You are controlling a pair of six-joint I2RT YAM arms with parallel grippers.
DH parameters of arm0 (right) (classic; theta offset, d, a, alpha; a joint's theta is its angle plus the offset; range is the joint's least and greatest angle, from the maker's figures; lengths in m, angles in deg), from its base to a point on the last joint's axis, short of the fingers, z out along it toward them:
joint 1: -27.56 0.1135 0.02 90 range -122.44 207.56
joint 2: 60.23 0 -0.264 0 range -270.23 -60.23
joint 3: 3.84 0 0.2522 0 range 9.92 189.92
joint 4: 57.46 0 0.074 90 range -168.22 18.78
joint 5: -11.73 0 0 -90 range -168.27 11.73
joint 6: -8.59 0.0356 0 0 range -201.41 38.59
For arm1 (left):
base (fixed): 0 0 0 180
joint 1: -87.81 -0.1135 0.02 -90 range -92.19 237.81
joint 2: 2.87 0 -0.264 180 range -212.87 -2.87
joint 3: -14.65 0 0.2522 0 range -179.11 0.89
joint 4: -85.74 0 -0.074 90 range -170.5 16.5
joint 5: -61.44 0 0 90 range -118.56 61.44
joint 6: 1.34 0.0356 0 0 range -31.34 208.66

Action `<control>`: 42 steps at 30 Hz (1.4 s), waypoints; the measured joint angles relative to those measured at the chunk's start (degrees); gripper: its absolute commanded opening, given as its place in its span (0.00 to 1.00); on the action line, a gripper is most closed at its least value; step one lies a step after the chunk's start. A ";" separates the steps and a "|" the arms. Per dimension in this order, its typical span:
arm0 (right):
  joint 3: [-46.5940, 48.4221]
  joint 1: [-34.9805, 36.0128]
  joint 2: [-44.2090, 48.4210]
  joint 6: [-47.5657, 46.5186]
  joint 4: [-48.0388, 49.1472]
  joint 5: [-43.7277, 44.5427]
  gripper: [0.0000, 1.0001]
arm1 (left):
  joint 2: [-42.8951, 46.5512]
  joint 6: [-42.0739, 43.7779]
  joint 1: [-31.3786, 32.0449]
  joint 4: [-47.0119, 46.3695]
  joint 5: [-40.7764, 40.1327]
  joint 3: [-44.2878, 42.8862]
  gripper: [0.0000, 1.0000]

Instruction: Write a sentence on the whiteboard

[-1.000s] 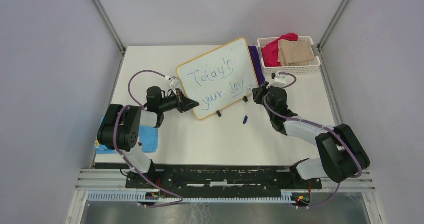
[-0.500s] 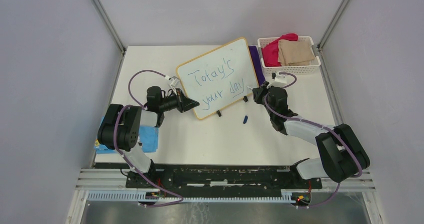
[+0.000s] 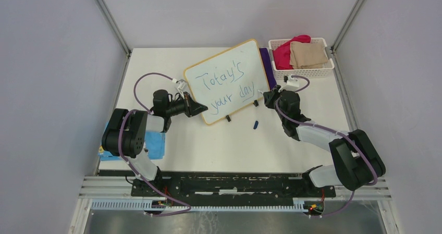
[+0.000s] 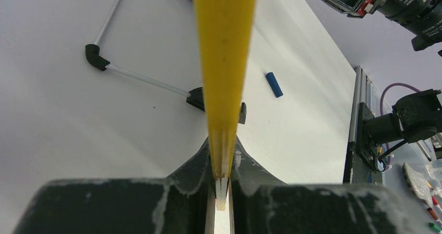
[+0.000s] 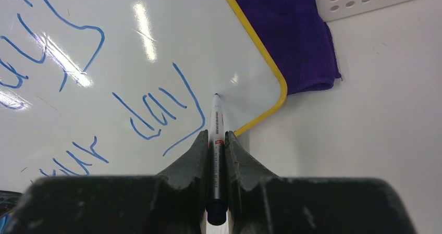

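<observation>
Left end effector clamps whiteboard, long axis diagonal

Blue handwriting on the whiteboard, straight ahead of my right end effector. The sentence reads "Totay's" on the upper line and "your day" on the lower. From my right wrist, "day" sits just left of the tip of the marker pinched in my jaws, and the tail of "your" shows lower left, beside the end effector. The marker's barrel has fine print and a small red mark, too small to read. Up and right of my left end effector, a black housing shows white lettering, too blurred to make out.
</observation>
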 measured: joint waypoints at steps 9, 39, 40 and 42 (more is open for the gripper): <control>0.00 0.02 1.53 -0.02 -1.25 -0.09 0.00 | 0.00 0.42 0.09 0.66 -0.11 -0.33 0.02; -7.67 1.86 34.18 -1.55 -15.45 -0.31 0.00 | 4.17 2.64 0.94 12.22 -7.56 1.84 0.91; -7.69 1.86 34.62 -1.62 -15.98 -0.37 0.00 | 5.66 2.93 0.94 13.33 -8.31 2.01 0.99; -7.72 1.86 35.47 -1.90 -17.16 -0.48 0.00 | 9.33 4.17 0.94 16.11 -10.25 2.27 1.00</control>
